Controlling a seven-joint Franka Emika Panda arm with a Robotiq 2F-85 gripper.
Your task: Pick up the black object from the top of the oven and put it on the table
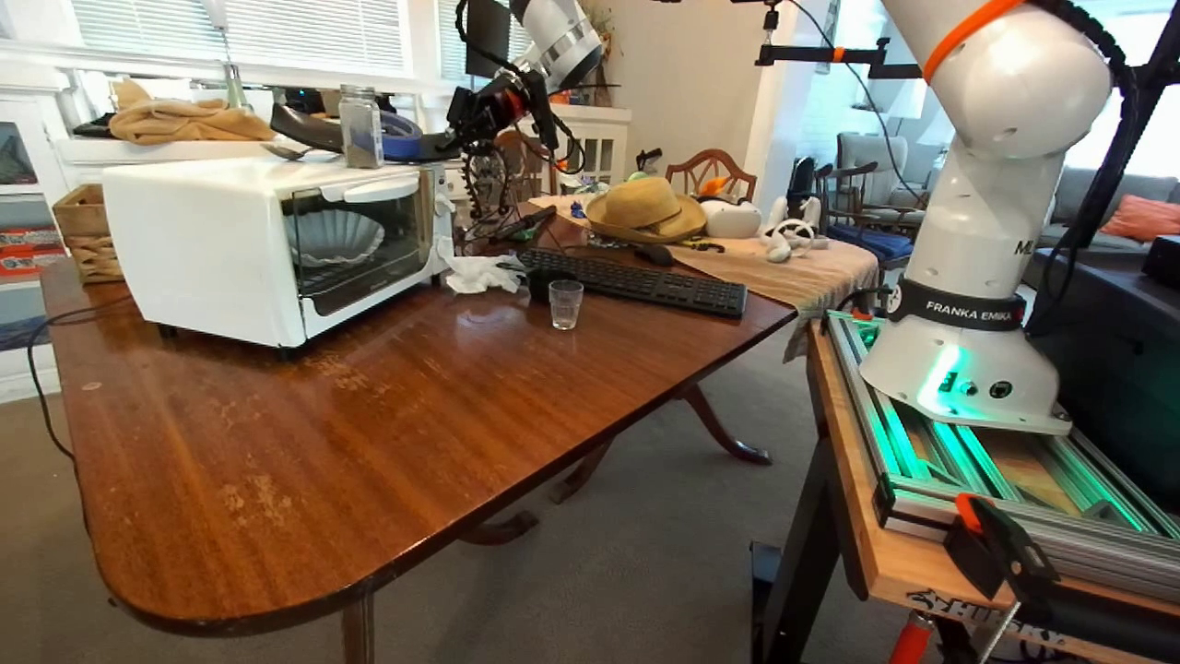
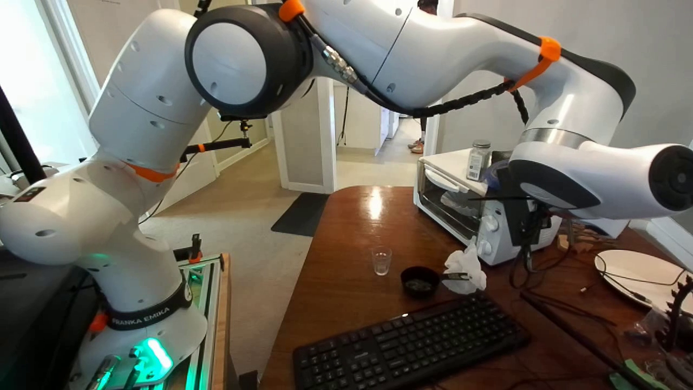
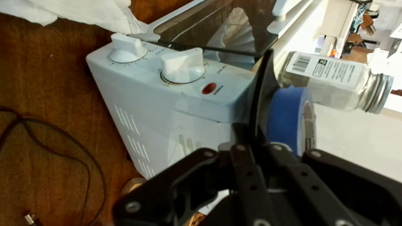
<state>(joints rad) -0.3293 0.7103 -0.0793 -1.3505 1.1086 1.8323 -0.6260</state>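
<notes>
The gripper [image 3: 257, 142] is drawn narrow, its jaws pinched on the near edge of the black object [image 3: 267, 81], which is at the top of the oven [image 1: 203, 231], at the knob end. Whether the object bears on the oven or is clear of it cannot be told. A blue roll of tape [image 3: 284, 119] sits on the object, just beside the jaws. In an exterior view a dark curved slab [image 1: 300, 127] rises on the side of the roll away from the gripper; whether it is one with the black object cannot be told. A glass jar [image 2: 478, 161] with a metal lid stands upright on the oven in both exterior views, near the roll; a spoon [image 1: 295, 151] lies near the jar. The wrist view shows two white knobs [image 3: 182, 67] and a red light [image 3: 209, 88] on the oven's panel. Behind the door window is a pale fluted dish [image 1: 336, 235]. The oven stands on the table [image 1: 369, 443], reddish-brown and polished. Apart from the oven stands a clear glass [image 2: 381, 261], upright; near it is a small black bowl [image 2: 420, 281], with crumpled white paper [image 2: 464, 268] just beside. A black keyboard [image 2: 411, 346] lies near the bowl.
</notes>
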